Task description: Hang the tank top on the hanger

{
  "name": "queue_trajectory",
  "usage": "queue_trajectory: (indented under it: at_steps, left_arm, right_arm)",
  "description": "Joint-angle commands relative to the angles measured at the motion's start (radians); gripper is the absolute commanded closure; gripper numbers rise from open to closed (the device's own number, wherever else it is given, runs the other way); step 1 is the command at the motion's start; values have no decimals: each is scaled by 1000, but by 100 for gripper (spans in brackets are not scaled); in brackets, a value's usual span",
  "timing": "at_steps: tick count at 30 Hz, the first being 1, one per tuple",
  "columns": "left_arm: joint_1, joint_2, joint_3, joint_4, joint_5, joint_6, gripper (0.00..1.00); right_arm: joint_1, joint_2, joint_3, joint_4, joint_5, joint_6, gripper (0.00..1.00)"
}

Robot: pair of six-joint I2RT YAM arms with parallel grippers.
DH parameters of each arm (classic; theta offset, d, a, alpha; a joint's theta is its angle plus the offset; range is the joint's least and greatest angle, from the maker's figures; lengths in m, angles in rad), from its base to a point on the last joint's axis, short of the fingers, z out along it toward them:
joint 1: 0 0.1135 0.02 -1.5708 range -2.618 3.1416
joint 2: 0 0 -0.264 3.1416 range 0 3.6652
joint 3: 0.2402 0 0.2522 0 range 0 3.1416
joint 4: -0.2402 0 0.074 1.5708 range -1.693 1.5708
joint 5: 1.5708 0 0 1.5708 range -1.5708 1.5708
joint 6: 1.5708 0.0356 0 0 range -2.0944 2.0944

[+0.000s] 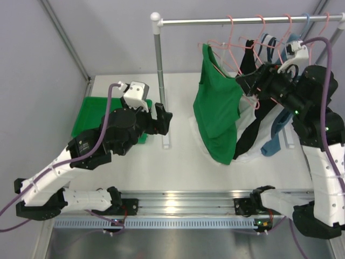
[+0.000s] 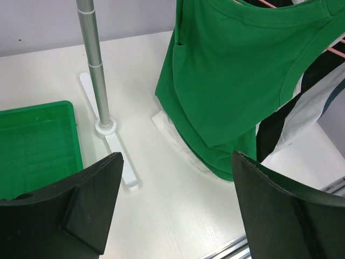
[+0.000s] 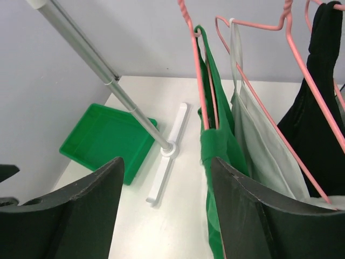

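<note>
Bright green soft sleeveless tank top (image 1: 215, 118) hangs on thin salmon-pink wire hanger (image 3: 199, 81), leftmost garment under silver metal clothes rail (image 1: 242, 20). Judged: hanging done, letting-go step. Next: back right gripper (image 3: 167, 172) away below rail without snagging strap. Its jaws apart, empty, green fabric just beside one finger. Left gripper (image 2: 177, 159) left of rail, jaws wide apart, empty.
</note>
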Motion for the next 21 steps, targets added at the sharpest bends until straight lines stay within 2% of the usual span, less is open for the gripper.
queue_trajectory:
  at_steps: [1,11,21]
  left_arm:
    - [0,-22,-10,37,3,-2,14]
    - [0,-69,-129,68,14,-56,14]
    - [0,-157,-400,112,38,-177,14]
  right_arm:
    - [-17,-102,-18,-31,-14,-5,34]
    - [-16,-401,-231,-145,44,-9,27]
    - [-17,-653,-587,-183,77,67,24]
